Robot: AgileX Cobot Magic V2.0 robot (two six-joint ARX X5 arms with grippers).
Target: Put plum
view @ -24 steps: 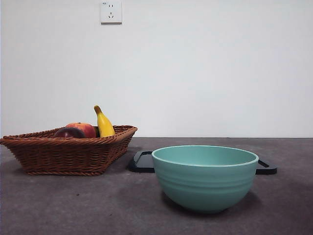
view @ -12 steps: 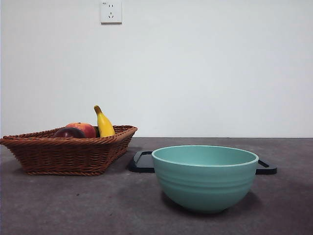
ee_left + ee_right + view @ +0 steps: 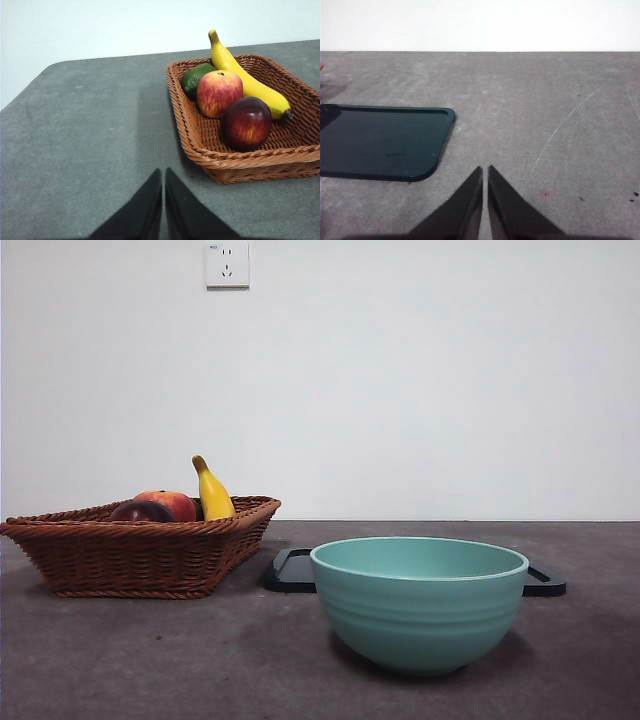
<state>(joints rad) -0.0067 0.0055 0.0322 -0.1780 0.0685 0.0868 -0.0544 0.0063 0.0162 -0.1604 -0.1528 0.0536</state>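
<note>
Plum in the wicker basket, both grippers idle over the worktop.

The plum [image 3: 246, 123] lies in the wicker basket [image 3: 200, 150] at the right of the left wrist view, touching the red-yellow fruit [image 3: 219, 93] and the banana [image 3: 245, 80], with a green fruit [image 3: 196, 78] behind them. In the front view the basket sits at lower left, a teal bowl [image 3: 419, 603] at lower centre, a black tray [image 3: 292, 571] behind it. The left gripper [image 3: 163, 172] and the right gripper [image 3: 485, 170] both have their fingers pressed together, holding nothing. A wall socket [image 3: 227, 264] carries no legible writing.
</note>
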